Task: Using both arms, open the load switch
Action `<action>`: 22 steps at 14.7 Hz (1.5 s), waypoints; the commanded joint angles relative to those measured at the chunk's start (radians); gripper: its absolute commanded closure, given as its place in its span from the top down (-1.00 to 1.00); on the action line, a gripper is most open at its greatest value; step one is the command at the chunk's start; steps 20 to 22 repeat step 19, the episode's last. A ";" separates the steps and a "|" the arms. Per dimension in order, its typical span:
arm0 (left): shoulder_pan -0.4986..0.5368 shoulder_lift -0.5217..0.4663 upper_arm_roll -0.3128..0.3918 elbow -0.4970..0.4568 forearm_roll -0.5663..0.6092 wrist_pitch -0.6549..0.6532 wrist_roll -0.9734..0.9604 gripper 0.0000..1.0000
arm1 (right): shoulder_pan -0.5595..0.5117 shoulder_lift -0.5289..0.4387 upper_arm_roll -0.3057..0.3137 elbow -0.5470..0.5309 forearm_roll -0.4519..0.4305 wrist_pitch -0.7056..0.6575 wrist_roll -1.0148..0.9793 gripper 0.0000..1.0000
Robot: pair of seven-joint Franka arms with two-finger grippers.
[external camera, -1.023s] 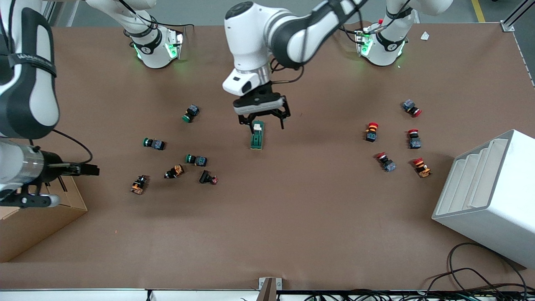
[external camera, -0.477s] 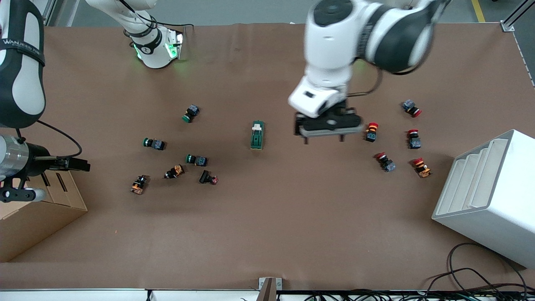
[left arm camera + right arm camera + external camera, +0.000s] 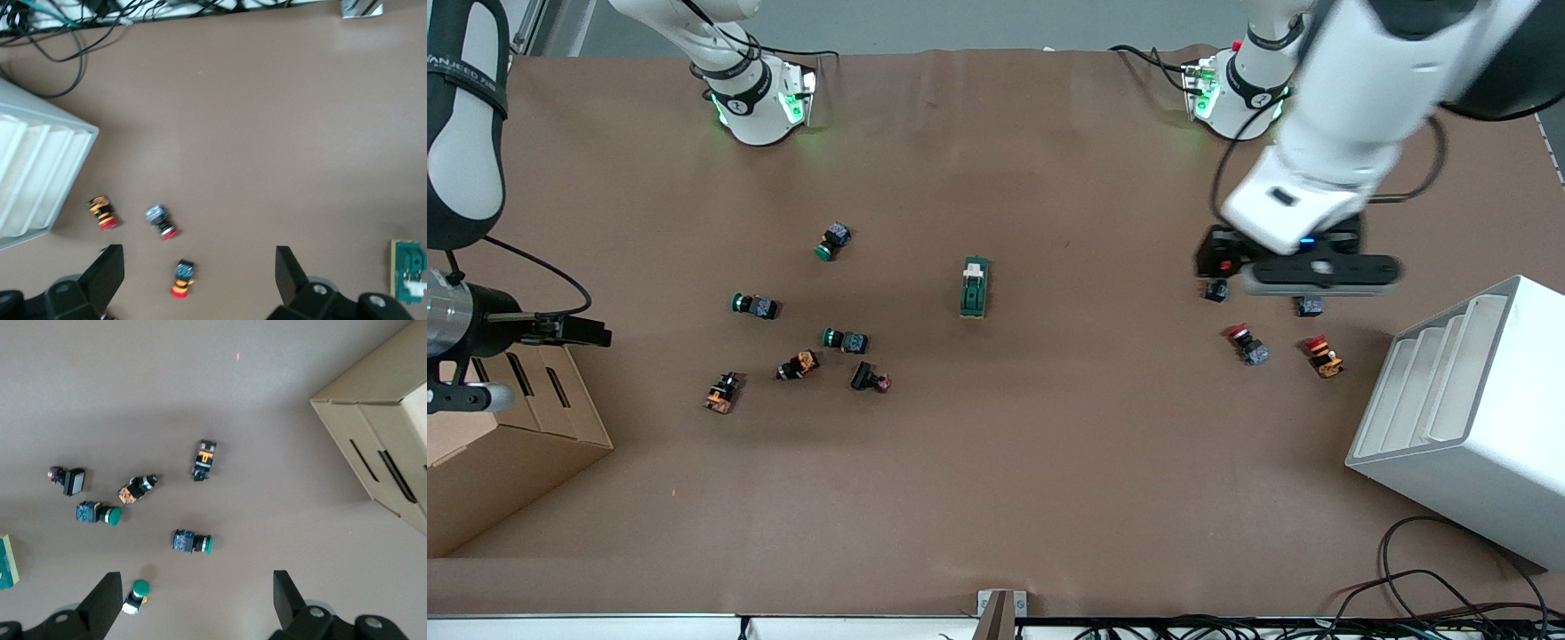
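The load switch, a dark green block with a white lever at its end farther from the front camera, lies alone mid-table. It also shows at the frame edge in the left wrist view and as a sliver in the right wrist view. My left gripper hangs open and empty over the red push buttons toward the left arm's end; one red button lies below its spread fingers. My right gripper is open and empty above the cardboard box's edge, well away from the switch.
A white slotted bin stands at the left arm's end, a cardboard box at the right arm's end. Green and orange push buttons are scattered between the switch and the box. Cables lie at the table's near edge.
The left arm has swung away from above the load switch toward its own end, now over the red buttons. The right gripper has drifted slightly toward the table's end. The switch stayed put.
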 commanded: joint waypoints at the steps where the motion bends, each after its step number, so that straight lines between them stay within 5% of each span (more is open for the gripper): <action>1: 0.014 -0.069 0.041 -0.026 -0.055 -0.068 0.114 1.00 | 0.023 -0.033 0.009 -0.011 -0.010 -0.047 0.006 1.00; 6: -0.041 -0.190 0.271 -0.105 -0.195 -0.169 0.312 1.00 | 0.007 -0.040 0.004 -0.009 -0.008 -0.050 -0.003 1.00; 9: -0.008 -0.246 0.265 -0.154 -0.195 -0.195 0.323 1.00 | 0.001 -0.092 0.001 -0.064 -0.007 -0.004 -0.006 1.00; 14: 0.023 -0.293 0.252 -0.203 -0.196 -0.204 0.325 1.00 | 0.023 -0.295 -0.043 -0.331 -0.009 0.122 -0.046 1.00; 22: 0.017 -0.250 0.252 -0.155 -0.181 -0.209 0.329 1.00 | 0.038 -0.395 -0.068 -0.385 -0.009 0.088 -0.075 1.00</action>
